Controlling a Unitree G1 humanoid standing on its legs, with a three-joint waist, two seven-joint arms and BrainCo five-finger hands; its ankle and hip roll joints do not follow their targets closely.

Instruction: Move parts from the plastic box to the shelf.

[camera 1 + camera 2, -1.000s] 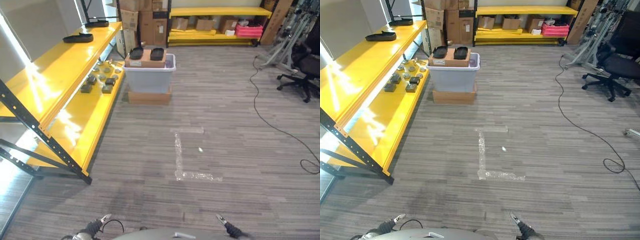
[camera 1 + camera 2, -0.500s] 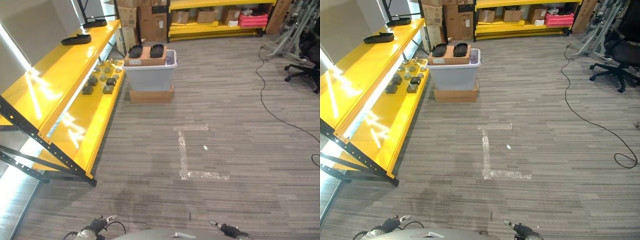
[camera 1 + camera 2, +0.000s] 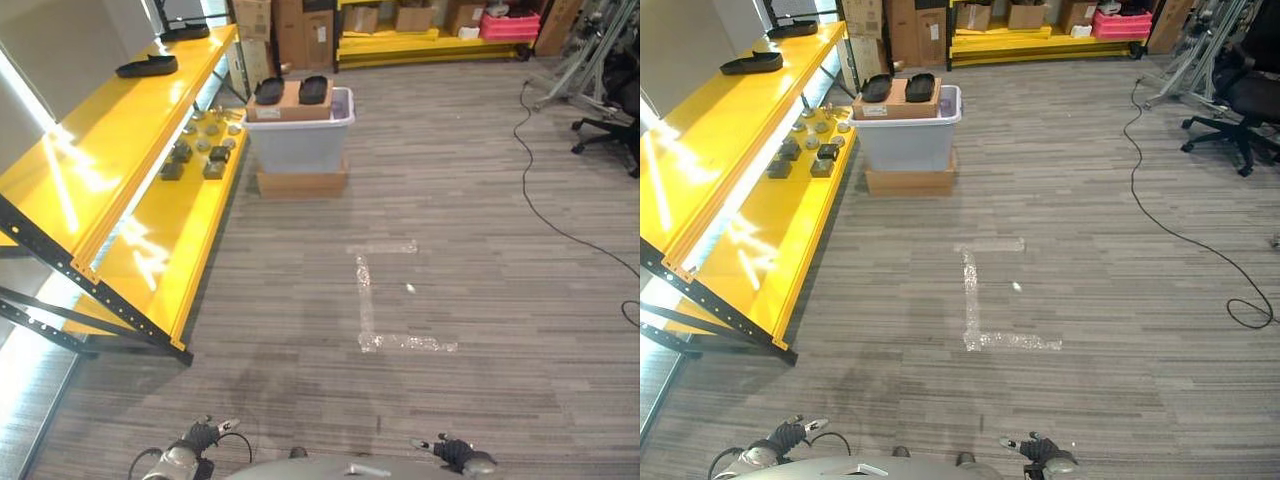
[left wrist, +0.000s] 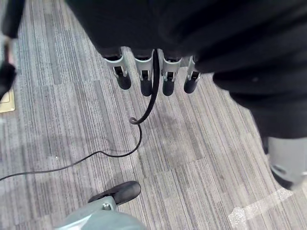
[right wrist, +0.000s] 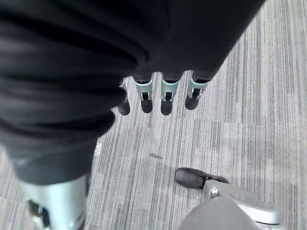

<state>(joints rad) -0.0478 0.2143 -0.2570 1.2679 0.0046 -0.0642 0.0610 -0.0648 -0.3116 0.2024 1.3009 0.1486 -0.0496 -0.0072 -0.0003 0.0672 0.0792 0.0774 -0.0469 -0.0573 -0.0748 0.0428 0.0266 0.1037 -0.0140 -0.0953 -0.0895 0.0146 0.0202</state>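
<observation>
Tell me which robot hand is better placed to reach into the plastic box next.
Neither yet, though the left robot hand has a slight edge. The plastic box stands far ahead, left of centre, beside the yellow shelf on the robot's left. Both it and the right robot hand hang open and empty.

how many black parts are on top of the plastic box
2. Both lie side by side on a cardboard box that sits on the plastic box: one black part toward the shelf, the other beside it. More may be hidden inside.
</observation>
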